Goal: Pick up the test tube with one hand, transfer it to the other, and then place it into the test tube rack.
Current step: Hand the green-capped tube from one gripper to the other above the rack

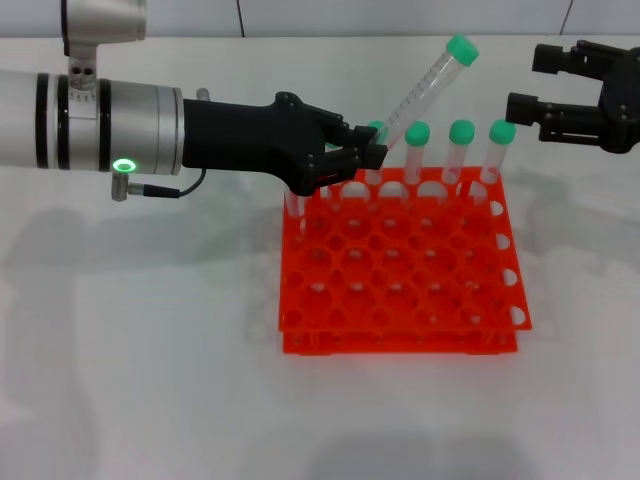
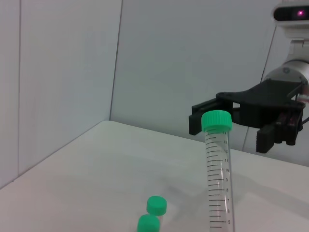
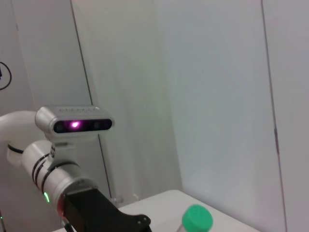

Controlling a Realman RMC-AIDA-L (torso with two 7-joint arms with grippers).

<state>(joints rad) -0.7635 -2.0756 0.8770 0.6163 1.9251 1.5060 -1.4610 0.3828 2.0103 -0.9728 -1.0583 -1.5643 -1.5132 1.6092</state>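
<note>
- The left gripper [image 1: 362,155], at the rack's ten o'clock corner, is clamped on the test tube [image 1: 425,88] near its bottom end; the tube leans toward two o'clock, cap up.
- The test tube rack [image 1: 400,265] sits centre with other capped tubes along its far row.
- The right gripper [image 1: 525,108], at two o'clock, has its prongs apart; my advice is to close it just under the cap before the left lets go.

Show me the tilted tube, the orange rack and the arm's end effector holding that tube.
tube [image 1: 432,82], head view, graduated body.
rack [image 1: 400,290], head view, top grid.
left end effector [image 1: 355,155], head view, between fingertips.
</note>
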